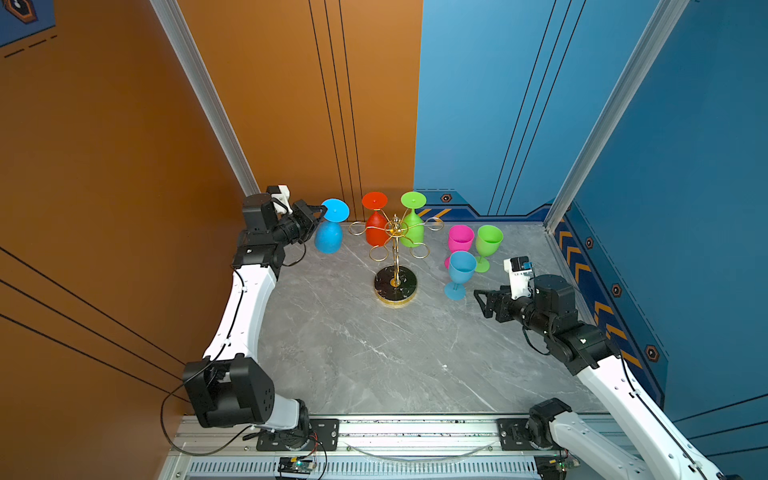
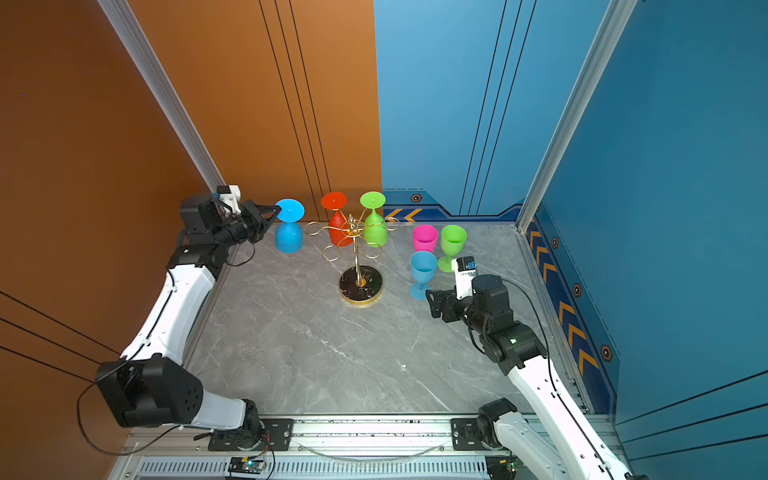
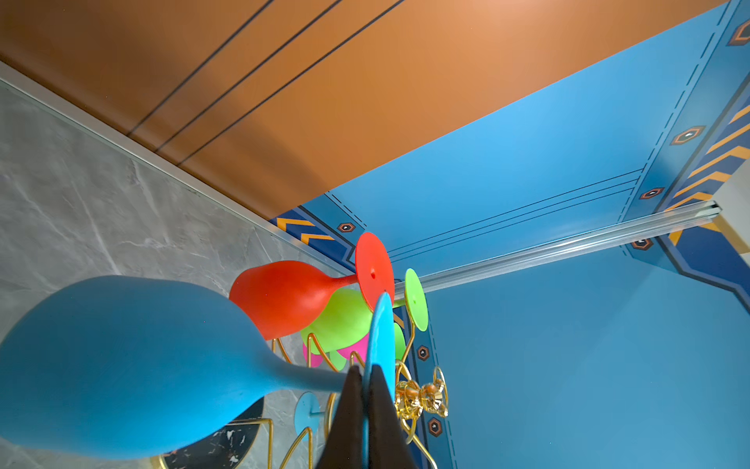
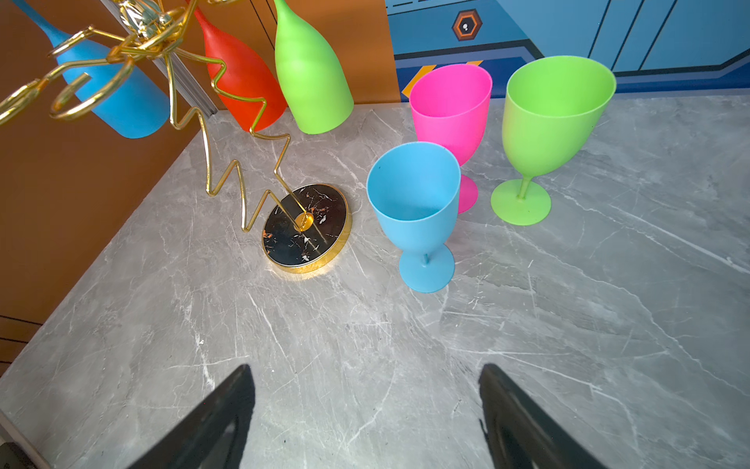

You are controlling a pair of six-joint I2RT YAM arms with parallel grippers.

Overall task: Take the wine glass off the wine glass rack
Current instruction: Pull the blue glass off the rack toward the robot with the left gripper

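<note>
While the left gripper pinches the inverted blue wine glass by its foot, seemingly just off the wine glass rack, it looks light, stiff, slick; right gripper spread.

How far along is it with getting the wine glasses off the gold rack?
Done: the pink glass, upright green glass and upright blue glass stand on the table beside the rack. In hand: the fingers of the left gripper pinch the foot of an inverted blue glass, apparently clear of the loops. Left: the red glass and hanging green glass sit in the rack. The right gripper is open, empty.
</note>
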